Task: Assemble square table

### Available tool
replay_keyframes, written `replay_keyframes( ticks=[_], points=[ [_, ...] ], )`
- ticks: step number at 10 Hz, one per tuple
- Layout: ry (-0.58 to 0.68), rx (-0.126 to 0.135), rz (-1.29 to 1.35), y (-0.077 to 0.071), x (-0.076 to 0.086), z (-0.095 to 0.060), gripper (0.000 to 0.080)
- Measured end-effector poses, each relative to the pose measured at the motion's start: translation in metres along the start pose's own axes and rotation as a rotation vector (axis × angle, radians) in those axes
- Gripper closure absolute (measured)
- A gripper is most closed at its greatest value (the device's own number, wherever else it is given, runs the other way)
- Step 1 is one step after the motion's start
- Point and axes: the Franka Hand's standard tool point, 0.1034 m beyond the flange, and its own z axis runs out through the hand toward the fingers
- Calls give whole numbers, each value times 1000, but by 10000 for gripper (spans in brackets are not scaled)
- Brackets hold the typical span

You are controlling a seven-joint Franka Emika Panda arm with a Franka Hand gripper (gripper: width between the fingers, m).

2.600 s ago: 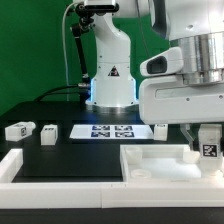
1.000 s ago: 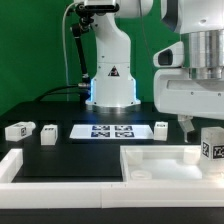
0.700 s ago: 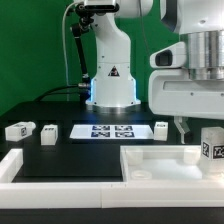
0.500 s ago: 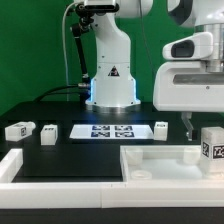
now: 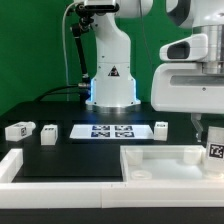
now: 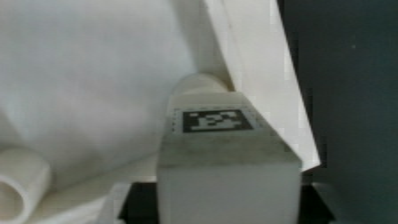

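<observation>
— What changed at the right edge of the frame?
— Your gripper (image 5: pixel 211 133) rose slightly over the leg (image 5: pixel 215 151) at the square top's (image 5: pixel 150 153) right corner, and its jaws were wider apart than before. They looked clamped on that leg, which tipped slightly.
— Meaning?
— I judged you had it gripped, ready to turn to screw it in.

Leg (image 5: pixel 213 150) cut off by exterior view's right edge, tag visible. Pincer (image 6: pixel 228 205) mostly hidden behind leg in wrist view.
</observation>
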Motion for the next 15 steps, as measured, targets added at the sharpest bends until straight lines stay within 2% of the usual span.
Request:
replay_keyframes(
  ticks=[1, 3, 6, 8, 9, 10, 11, 13, 14, 15],
  points=[
    [-2, -2, 88, 0, 0, 0, 507],
    [-21, -22, 399, 0, -3, 0, 507],
    [-63, 7, 851, -3, -5, 0, 507],
    [-80, 43, 1091, -4, -5, 1, 507],
    [-78, 44, 1109, -4, -5, 1, 507],
    [-78, 44, 1079, -4, -6, 1, 428],
    [-77, 44, 1047, -5, -7, 2, 428],
    [-45, 26, 721, -10, -13, 3, 180],
    [-25, 11, 533, -12, -16, 4, 159],
    [-24, 11, 467, -11, -15, 4, 159]
  ],
)
